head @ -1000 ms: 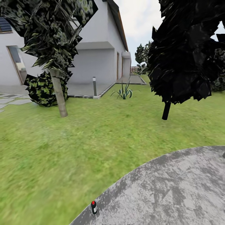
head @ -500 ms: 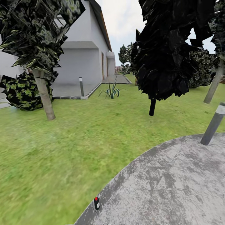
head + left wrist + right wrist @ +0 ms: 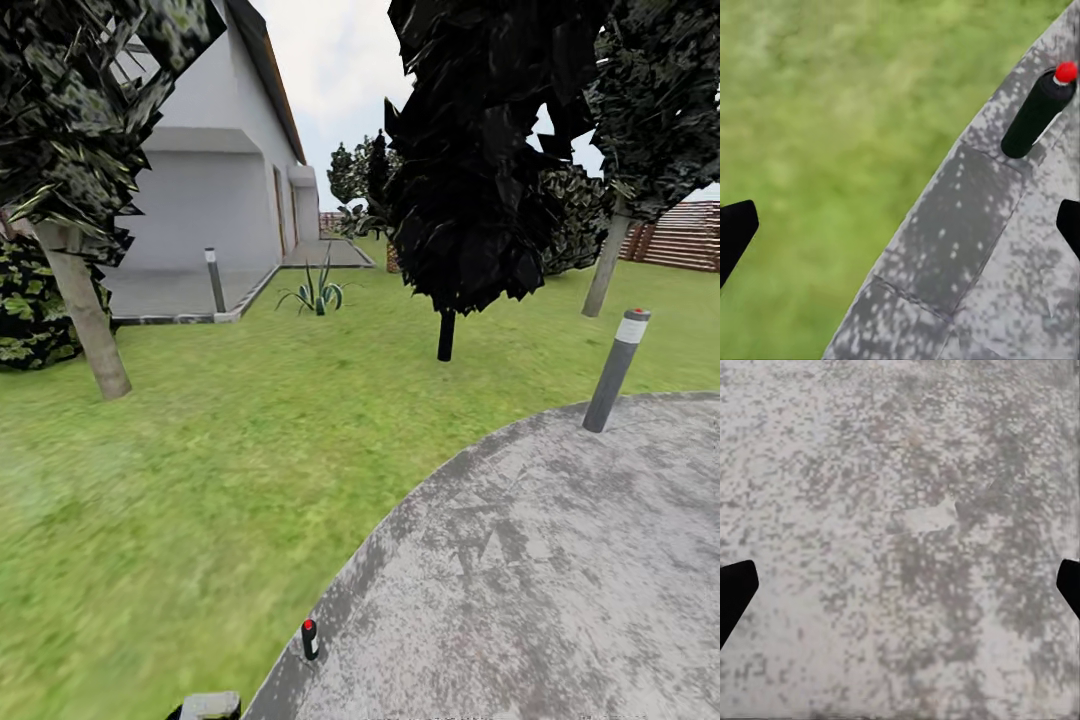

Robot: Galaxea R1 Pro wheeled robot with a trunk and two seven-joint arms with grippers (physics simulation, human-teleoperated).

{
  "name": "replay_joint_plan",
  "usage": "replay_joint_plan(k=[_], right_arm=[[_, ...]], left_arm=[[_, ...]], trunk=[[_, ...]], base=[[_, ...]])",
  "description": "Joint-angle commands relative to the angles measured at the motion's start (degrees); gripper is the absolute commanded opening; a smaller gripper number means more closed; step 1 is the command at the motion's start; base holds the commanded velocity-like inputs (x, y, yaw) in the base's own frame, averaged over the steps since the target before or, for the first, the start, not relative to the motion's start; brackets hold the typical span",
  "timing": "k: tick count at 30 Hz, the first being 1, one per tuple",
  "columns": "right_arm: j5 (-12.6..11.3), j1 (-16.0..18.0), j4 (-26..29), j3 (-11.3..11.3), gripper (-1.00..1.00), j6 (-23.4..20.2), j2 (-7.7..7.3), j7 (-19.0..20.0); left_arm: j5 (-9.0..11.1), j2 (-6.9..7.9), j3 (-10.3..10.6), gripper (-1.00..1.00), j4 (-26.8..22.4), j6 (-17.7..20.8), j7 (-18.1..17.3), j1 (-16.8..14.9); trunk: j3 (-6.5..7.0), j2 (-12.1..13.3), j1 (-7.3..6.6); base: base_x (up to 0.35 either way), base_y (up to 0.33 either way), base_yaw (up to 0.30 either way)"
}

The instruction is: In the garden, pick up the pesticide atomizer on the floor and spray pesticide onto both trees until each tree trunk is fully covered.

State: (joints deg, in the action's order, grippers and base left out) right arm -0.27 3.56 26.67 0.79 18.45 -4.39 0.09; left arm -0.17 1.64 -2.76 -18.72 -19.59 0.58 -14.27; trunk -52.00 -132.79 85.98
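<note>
The pesticide atomizer is in view on the patio's edge. The lawn [image 3: 200, 470] fills the left and middle of the head view. A tree with a leaning grey-brown trunk [image 3: 85, 320] stands at the left, and another pale trunk [image 3: 606, 268] stands at the far right by the fence. I cannot tell whether these are the task's trees. My left gripper [image 3: 900, 232] is open over the border between grass and patio, with nothing between its fingers. My right gripper [image 3: 900, 589] is open above bare stone. A grey part of my left arm [image 3: 210, 705] shows at the head view's lower edge.
The pesticide atomizer, a small black bottle with a red top [image 3: 309, 639] [image 3: 1035, 112], stands on the edge of the grey stone patio [image 3: 540, 580]. A grey bollard [image 3: 615, 370] stands at the patio's far rim. A dark conifer [image 3: 446, 335], a white house [image 3: 200, 200] and a slatted fence [image 3: 685, 235] lie beyond.
The head camera has turned to the right, so the whole picture slid left. The grey bollard, the right-hand trunk and the fence came further into view.
</note>
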Motion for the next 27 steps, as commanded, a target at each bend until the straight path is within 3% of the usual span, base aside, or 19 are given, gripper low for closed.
replay_joint_plan(k=[1,2,7,10,14,17,18,19,22,27], right_arm=[[-0.04,0.04,0.0,0.41,1.0,0.16,0.0,0.01],[-0.05,0.04,0.06,0.64,1.0,0.14,0.0,0.0],[0.02,0.04,1.34,2.23,1.0,0.09,-0.15,-0.18],[0.07,0.06,4.58,2.39,1.0,0.05,-0.17,-0.24],[0.2,0.3,11.9,2.44,1.0,-0.46,-0.19,-0.26],[0.27,2.39,19.1,2.46,1.0,-2.19,-0.19,-0.75],[0.28,3.96,20.77,2.43,1.0,-3.7,-0.19,-1.23],[0.31,9.13,22.84,2.39,1.0,-9.68,-0.18,-2.55],[0.33,14.68,23.34,2.39,1.0,-17.06,-0.18,-3.18],[0.49,16.99,23.47,1.95,1.0,-20.33,-0.18,-2.98]], left_arm=[[-0.01,-0.01,-0.08,1.0,-0.49,0.76,0.05,-1.71],[0.06,0.0,-0.07,1.0,-0.68,1.69,0.05,-2.88],[0.32,-0.5,-0.06,1.0,-1.67,15.09,0.07,-13.9],[0.34,-0.67,0.09,1.0,-1.76,18.09,0.03,-17.83],[0.3,-0.52,0.18,1.0,-1.88,19.19,-0.22,-19.66],[0.27,-0.25,-0.03,1.0,-1.92,19.0,-0.35,-19.73],[0.27,-0.13,-0.04,1.0,-1.91,18.93,-0.37,-19.71],[0.16,0.11,-0.05,1.0,-1.87,18.69,-0.39,-19.72],[0.13,0.31,-0.01,1.0,-1.92,17.82,-0.44,-19.74],[-0.02,0.21,0.37,1.0,-1.93,17.3,-0.44,-19.74]], trunk=[[-0.05,-0.02,-0.01],[-0.05,-0.02,-0.01],[-0.05,-0.02,-0.01],[-0.05,-0.02,-0.01],[-0.05,-0.02,-0.01],[-0.05,-0.02,-0.01],[-0.05,-0.02,-0.01],[-0.05,-0.02,-0.01],[-0.05,-0.02,-0.01],[-0.05,-0.02,-0.01]], base=[[-0.019,0.041,-0.3],[-0.015,0.033,-0.3],[-0.005,0.011,-0.191],[-0.001,0.002,-0.036],[0.0,0.001,-0.011],[0.0,0.0,-0.003],[0.0,0.0,-0.001],[0.0,0.0,0.0],[0.0,0.0,0.0],[0.137,-0.06,0.0]])
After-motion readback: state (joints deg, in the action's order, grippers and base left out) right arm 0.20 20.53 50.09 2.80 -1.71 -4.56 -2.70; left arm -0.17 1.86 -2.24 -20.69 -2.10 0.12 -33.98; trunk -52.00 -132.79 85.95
